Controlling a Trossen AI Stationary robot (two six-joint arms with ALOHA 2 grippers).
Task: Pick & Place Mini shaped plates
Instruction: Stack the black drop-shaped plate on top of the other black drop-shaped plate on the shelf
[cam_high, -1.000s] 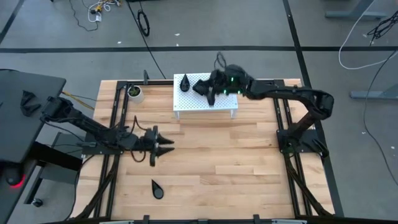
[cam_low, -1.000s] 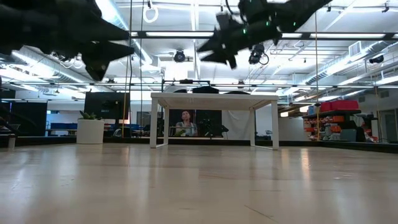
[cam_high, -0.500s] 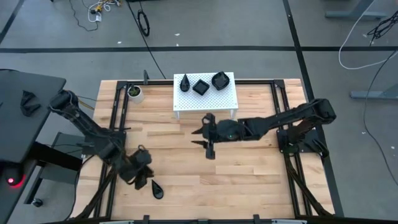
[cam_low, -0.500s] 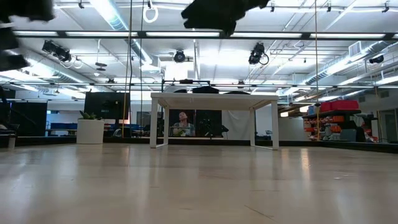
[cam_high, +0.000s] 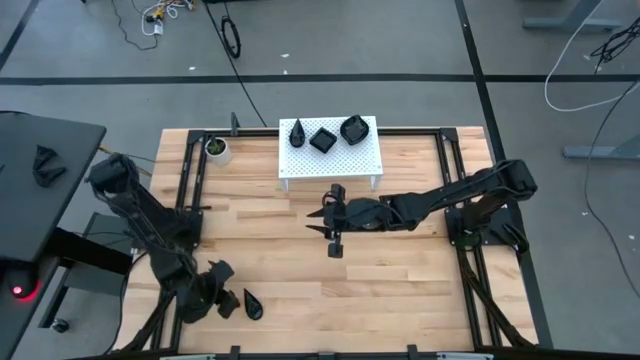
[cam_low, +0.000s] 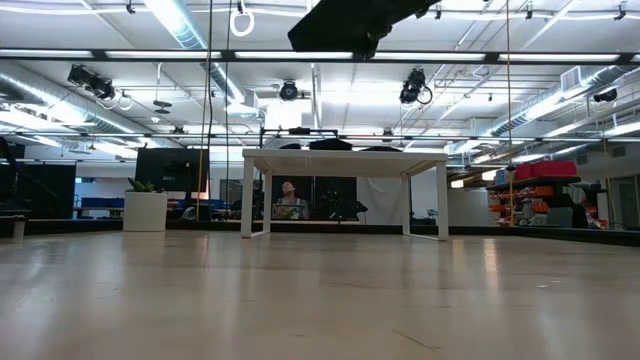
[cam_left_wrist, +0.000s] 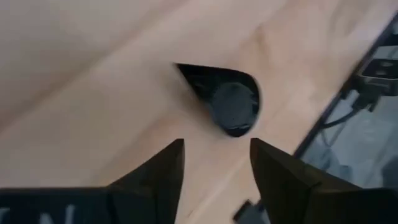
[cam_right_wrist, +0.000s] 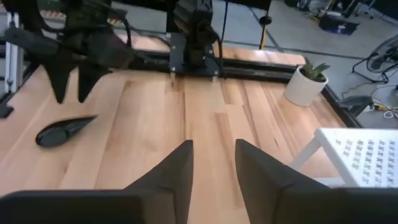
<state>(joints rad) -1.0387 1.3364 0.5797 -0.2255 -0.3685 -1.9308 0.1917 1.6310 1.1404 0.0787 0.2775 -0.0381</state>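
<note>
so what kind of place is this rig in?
Likely a robotics lab or workshop: open concrete floor with loose cables, ceiling strip lights, orange-stocked storage shelves behind the butcher-block wooden table.

One camera looks straight down on the counter (cam_high: 350, 270); another sits level at its surface. The left wrist camera hovers close over a teardrop plate (cam_left_wrist: 227, 102), which the right wrist camera sees from afar.

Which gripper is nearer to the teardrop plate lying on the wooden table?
Left. The left gripper hovers right beside the teardrop plate, fingers open. The right gripper is farther off, mid-table.
</note>
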